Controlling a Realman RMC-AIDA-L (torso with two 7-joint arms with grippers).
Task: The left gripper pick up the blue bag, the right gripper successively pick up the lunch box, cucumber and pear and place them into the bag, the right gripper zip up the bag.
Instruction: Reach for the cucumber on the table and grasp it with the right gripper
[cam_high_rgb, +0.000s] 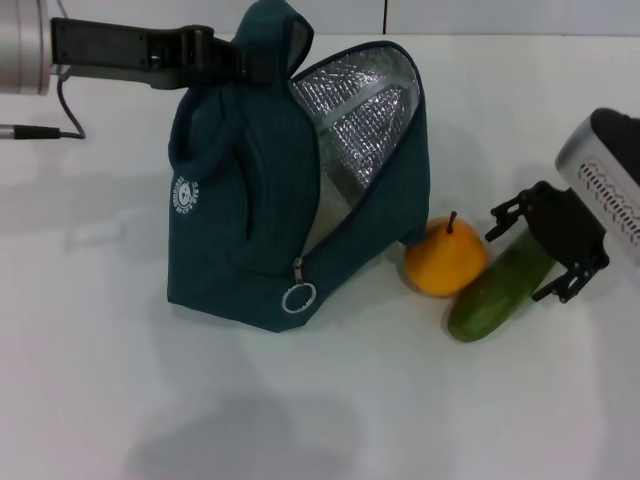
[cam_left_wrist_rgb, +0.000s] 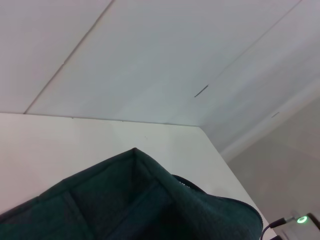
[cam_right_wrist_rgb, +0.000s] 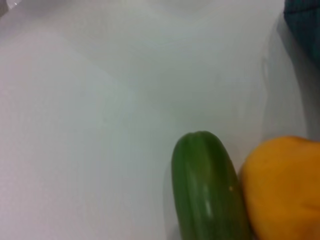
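The blue bag (cam_high_rgb: 245, 200) stands on the white table with its mouth open, showing silver lining; its fabric (cam_left_wrist_rgb: 135, 200) fills the lower left wrist view. My left gripper (cam_high_rgb: 255, 55) is shut on the bag's top handle and holds it up. To the right of the bag the pear (cam_high_rgb: 445, 260) (cam_right_wrist_rgb: 285, 185) touches the cucumber (cam_high_rgb: 495, 290) (cam_right_wrist_rgb: 207, 185). My right gripper (cam_high_rgb: 540, 250) is open over the cucumber's far end, one finger on each side. The lunch box is the blue bag.
The zipper's ring pull (cam_high_rgb: 298, 298) hangs at the bag's front lower edge. A cable (cam_high_rgb: 65, 110) trails at the far left. White table (cam_high_rgb: 400, 400) spreads in front of the bag and fruit.
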